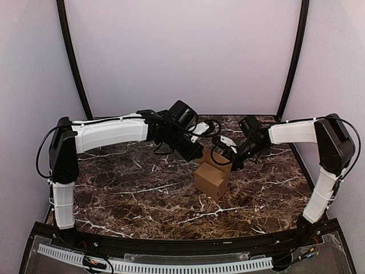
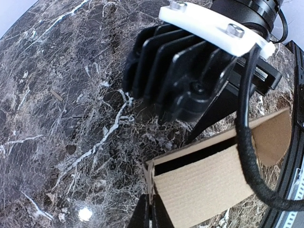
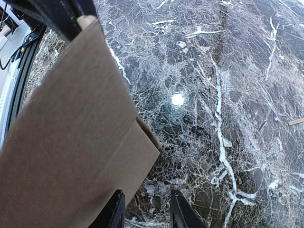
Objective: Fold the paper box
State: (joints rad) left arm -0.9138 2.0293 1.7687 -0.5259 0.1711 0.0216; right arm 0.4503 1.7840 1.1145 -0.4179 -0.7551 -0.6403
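Two-finger left gripper (image 2: 151,216) clenched on paper box (image 1: 211,178) edge, right gripper (image 3: 148,211) released

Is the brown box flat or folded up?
Folded up. The paper box stands as a small cube on the table, though a top flap sticks up, not closed.

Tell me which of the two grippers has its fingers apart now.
The right gripper: the marble table shows between its two fingers, beside the paper box. The left gripper is pinched shut on the box's corner edge.
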